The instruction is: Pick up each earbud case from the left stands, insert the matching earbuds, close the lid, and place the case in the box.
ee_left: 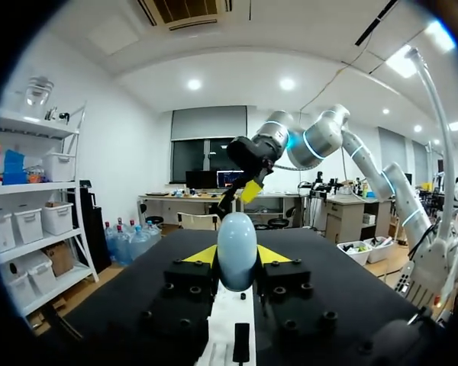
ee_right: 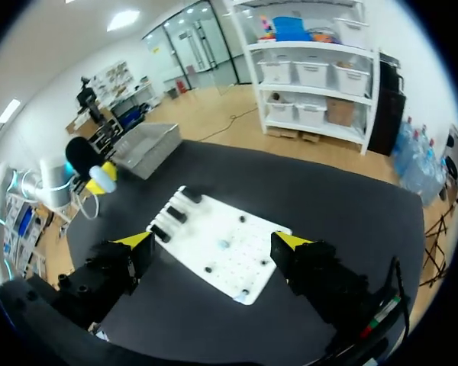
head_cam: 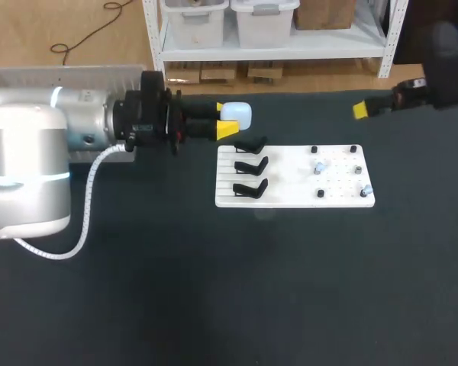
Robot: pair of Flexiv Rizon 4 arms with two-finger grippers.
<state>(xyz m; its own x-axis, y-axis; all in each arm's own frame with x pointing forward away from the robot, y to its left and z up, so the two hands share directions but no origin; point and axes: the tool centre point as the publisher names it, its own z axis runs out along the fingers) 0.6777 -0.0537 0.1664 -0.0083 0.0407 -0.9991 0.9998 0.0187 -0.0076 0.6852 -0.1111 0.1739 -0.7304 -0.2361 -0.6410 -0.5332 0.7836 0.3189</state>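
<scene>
My left gripper [head_cam: 229, 122] is shut on a pale blue earbud case [head_cam: 239, 113], held in the air just beyond the far-left corner of the white board [head_cam: 290, 197]. In the left wrist view the case [ee_left: 237, 240] stands upright between the yellow tips of that gripper [ee_left: 237, 256]. Three black stands [head_cam: 250, 165] line the board's left side, all bare. Small pale earbuds [head_cam: 320, 165] lie among black pegs on its right half. My right gripper [head_cam: 360, 111] hovers open at the far right, with the board [ee_right: 221, 252] ahead between its jaws in its wrist view.
A grey box [head_cam: 69, 75] sits at the far left behind my left arm; in the right wrist view the box [ee_right: 149, 145] lies beyond the board. The dark tabletop [head_cam: 237, 290] stretches bare in front of the board.
</scene>
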